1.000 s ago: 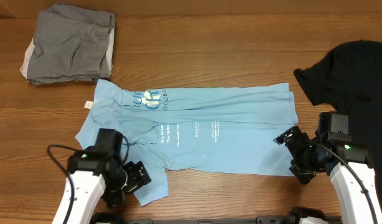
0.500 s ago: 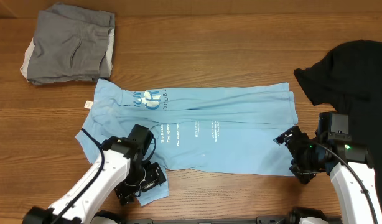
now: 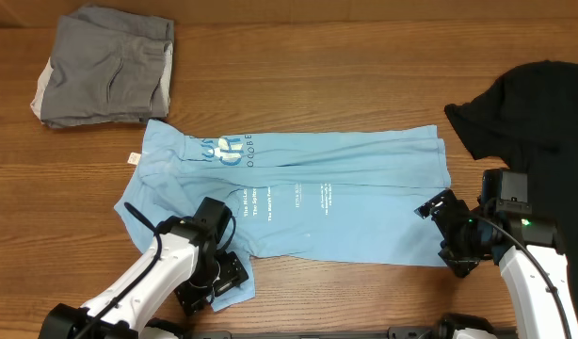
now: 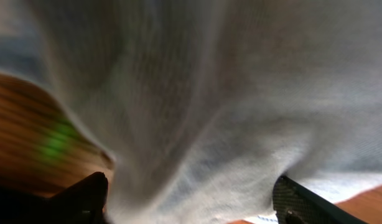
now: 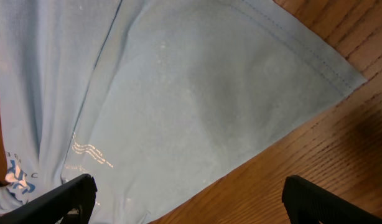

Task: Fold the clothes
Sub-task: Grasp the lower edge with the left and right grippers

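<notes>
Left gripper (image 3: 214,285): jaws stood wide astride the lower-left sleeve of the light blue cloth T-shirt (image 3: 345,202). Right gripper (image 3: 447,237): fully spread, empty, beside its right hem. Shirt lay flat on the brown wooden table (image 3: 364,56).

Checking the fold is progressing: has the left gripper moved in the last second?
Yes. The left gripper shifted rightward in the overhead view, toward the white lettering on the blue T-shirt.
</notes>
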